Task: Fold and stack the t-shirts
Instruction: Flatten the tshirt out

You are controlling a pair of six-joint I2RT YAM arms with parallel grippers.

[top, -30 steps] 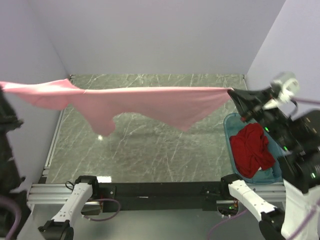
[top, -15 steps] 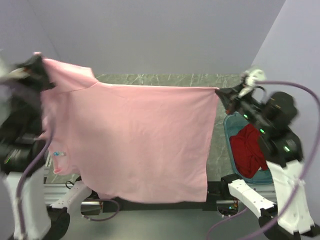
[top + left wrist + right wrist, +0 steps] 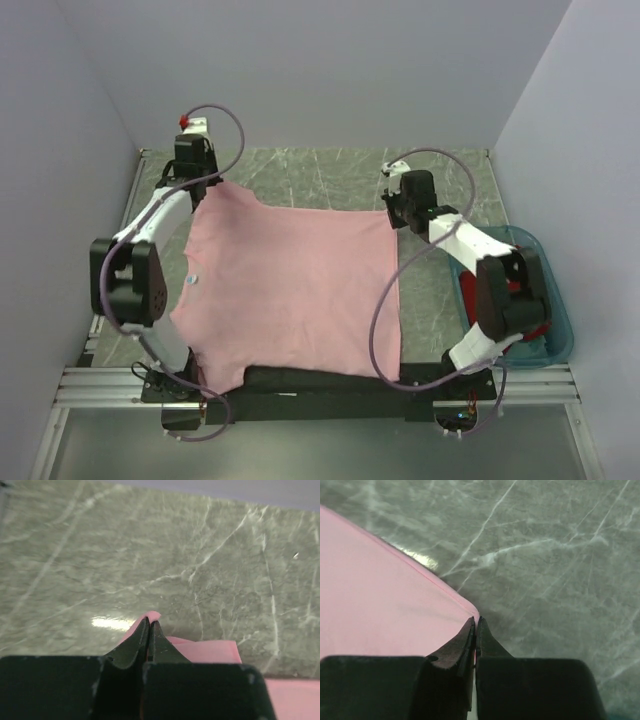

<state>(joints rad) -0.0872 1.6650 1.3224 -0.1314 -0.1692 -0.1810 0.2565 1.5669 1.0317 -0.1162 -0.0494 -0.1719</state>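
Observation:
The light pink t-shirt [image 3: 290,290] is spread out over the marble table, its far edge still held up and its near edge draped over the front rail. My left gripper [image 3: 197,190] is at the shirt's far left corner, shut on a pinch of pink cloth [image 3: 210,650] that pokes past the tips of that gripper [image 3: 150,622]. My right gripper [image 3: 390,215] is shut on the far right corner, and the corner's hem of pink cloth [image 3: 380,610] runs into that gripper's tips [image 3: 476,621]. The red t-shirt [image 3: 541,322] lies crumpled in the tub, mostly hidden behind the right arm.
The teal plastic tub [image 3: 566,338] stands at the table's right edge beside the right arm. Bare marble [image 3: 330,165] shows beyond the shirt up to the back wall. Purple walls close in the left, back and right sides.
Both arms swung the pink shirt up and over, then came down and forward, lowering it towards the table. Both grippers kept their hold on its corners.

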